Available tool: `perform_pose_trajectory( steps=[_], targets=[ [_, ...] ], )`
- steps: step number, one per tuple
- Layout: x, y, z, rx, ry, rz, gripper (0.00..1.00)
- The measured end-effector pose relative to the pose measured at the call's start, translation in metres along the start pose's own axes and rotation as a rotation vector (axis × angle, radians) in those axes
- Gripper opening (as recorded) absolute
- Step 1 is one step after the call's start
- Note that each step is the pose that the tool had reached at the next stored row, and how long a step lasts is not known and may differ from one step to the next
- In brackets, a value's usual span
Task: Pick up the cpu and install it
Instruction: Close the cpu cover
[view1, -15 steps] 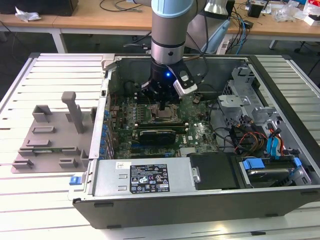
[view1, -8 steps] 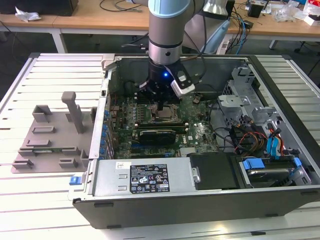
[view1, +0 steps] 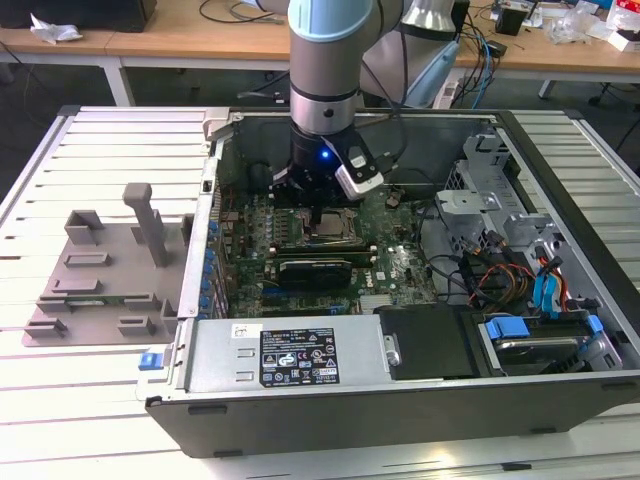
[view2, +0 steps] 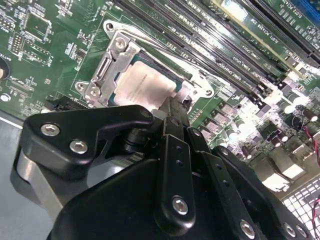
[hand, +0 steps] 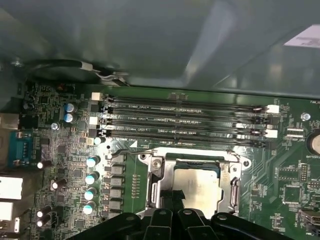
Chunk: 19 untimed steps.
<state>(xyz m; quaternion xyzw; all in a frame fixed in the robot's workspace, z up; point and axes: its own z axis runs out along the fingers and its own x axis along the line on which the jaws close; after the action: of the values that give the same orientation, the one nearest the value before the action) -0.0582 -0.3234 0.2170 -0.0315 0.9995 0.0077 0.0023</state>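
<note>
Arm (view1: 322, 60) stood vertical over the open computer case (view1: 560, 170), with the gripper (view1: 318, 212) down inside it, close above the motherboard (view1: 400, 265). The cpu (view2: 142, 87) lay flat in its socket, silvery plate up, directly below the jaws. In the second wrist view the gripper's tip overlapped one corner of the plate. In the first wrist view its dark tip covered part of one edge. Contact with the plate could not be confirmed. Jaw state: they were closed, with nothing held between them. A metal socket frame (view2: 106, 65) surrounded the cpu on all sides, also under the jaws. Memory slots (hand: 185, 120) ran in parallel rows just beyond the socket, on the far side of it from the jaws. A row of capacitors (hand: 91, 185) stood off to one side of the jaws, near the frame. In the exterior view a long black card (view1: 315, 268) sat on the board just beside the jaws, between them and the power supply (view1: 290, 350). A grey fixture (view1: 100, 270) lay well apart from the jaws, outside the case on the slatted table (view1: 60, 400), toward the exterior view's left.
</note>
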Motion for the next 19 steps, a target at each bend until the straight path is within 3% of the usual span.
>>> perform_pose_trajectory(
  steps=[8,19],
  targets=[
    [0.0081,0.0003,0.0095,0.0,0.0001,0.0,0.11],
    [0.0085,0.0002,0.0145,0.0003,0.0004,0.0,0.11]
  ],
)
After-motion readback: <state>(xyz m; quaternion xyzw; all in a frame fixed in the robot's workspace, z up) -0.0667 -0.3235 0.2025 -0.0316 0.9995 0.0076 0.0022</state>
